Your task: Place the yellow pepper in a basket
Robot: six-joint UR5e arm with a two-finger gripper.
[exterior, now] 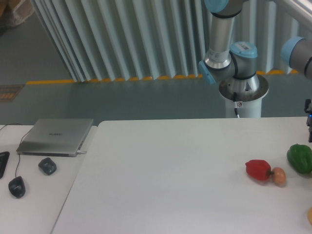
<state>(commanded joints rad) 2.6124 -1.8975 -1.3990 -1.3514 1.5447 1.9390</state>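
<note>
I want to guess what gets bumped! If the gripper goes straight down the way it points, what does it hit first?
Probably the green pepper, just below the gripper, which barely shows at the picture's edge. Depth is unclear, so it might meet the table instead.

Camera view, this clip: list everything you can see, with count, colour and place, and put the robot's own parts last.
table: one, white, fills the lower frame
red pepper: one, red, right side of the table
small round item: one, orange-pink, touching the red pepper's right side; too small to identify
green pepper: one, green, near the right edge
yellow pepper: one, yellow-orange, only a sliver at the right edge, lower down
laptop: one, silver, closed, on the side desk at left
computer mice: two, dark, in front of the laptop
basket: none in view
robot arm: one, grey with blue joints, on a white pedestal behind the table
pincer: only a dark sliver at the right edge; state unreadable
</note>
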